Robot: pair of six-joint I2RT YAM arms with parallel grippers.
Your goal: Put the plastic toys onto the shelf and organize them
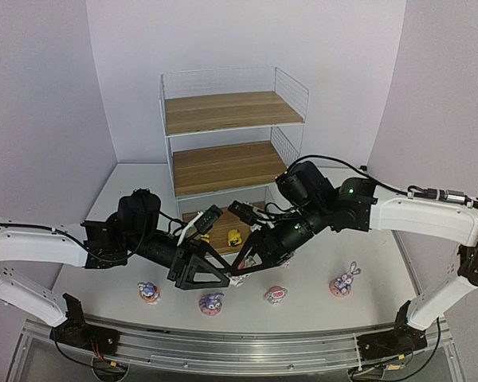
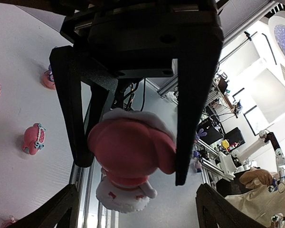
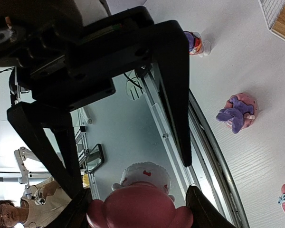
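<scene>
The left gripper (image 2: 132, 166) is closing on a pink-and-white round-headed figurine (image 2: 130, 149) by its head, in front of the white wire shelf (image 1: 223, 111). The right gripper (image 3: 132, 178) holds that figurine. One yellowish figurine (image 1: 234, 236) stands on the shelf's bottom board. A purple bunny (image 1: 344, 280) stands on the desk (image 1: 319, 310).

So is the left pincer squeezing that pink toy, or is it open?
Still open, but closing. In the left wrist view, the left pincer has a finger on either side of the head of the pink-and-white toy.
</scene>
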